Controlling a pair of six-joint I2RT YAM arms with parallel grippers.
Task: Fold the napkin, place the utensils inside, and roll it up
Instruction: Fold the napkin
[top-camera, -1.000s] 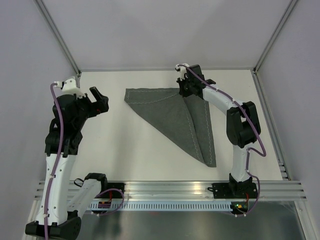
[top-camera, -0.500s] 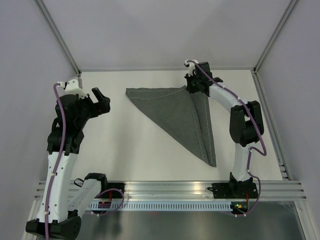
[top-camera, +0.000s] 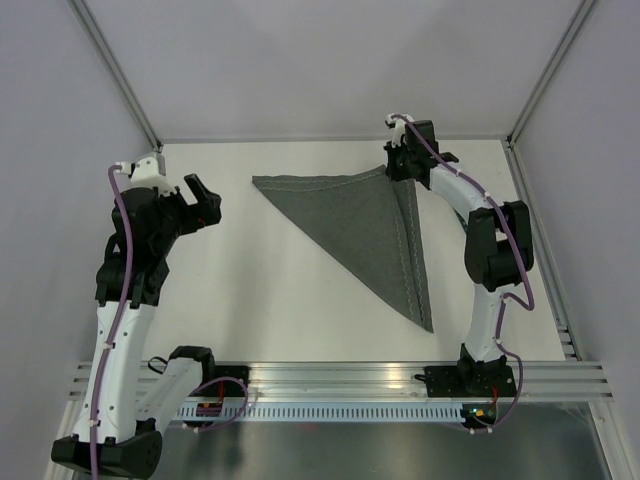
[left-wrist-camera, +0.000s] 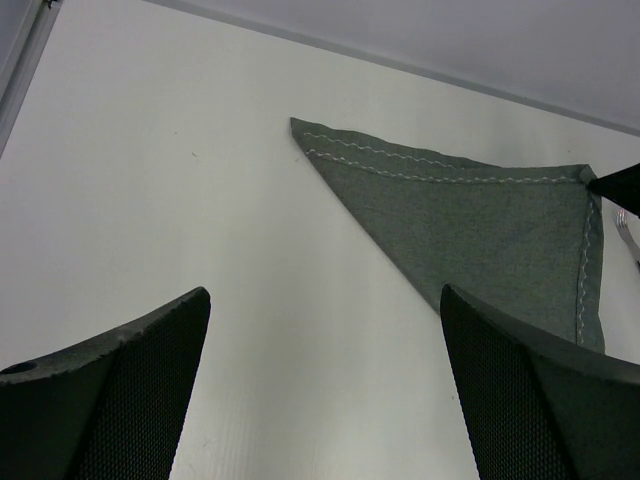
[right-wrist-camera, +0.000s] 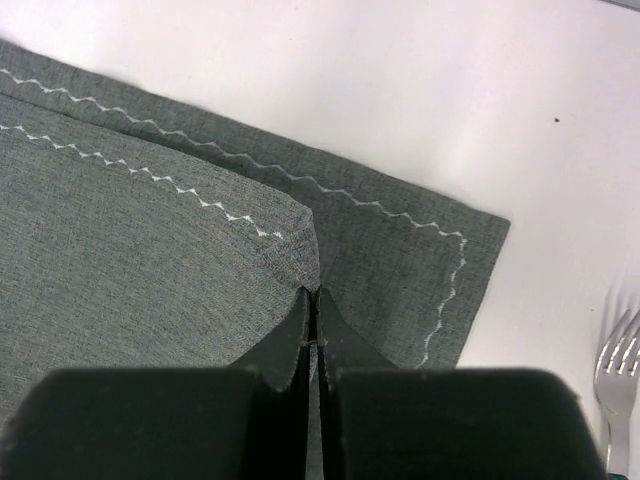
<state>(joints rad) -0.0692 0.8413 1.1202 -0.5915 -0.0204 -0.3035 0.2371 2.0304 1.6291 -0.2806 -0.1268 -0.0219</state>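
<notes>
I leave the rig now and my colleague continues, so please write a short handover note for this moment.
Right gripper: shut on the top layer's corner of the dark grey fabric napkin, near its far right corner.
Left gripper: open, empty, apart from the napkin, to its left.
Under way: napkin being folded into a triangle on the white table.
Silver metal fork lies right of the held corner.
To do: release, put utensils inside, roll up.
</notes>
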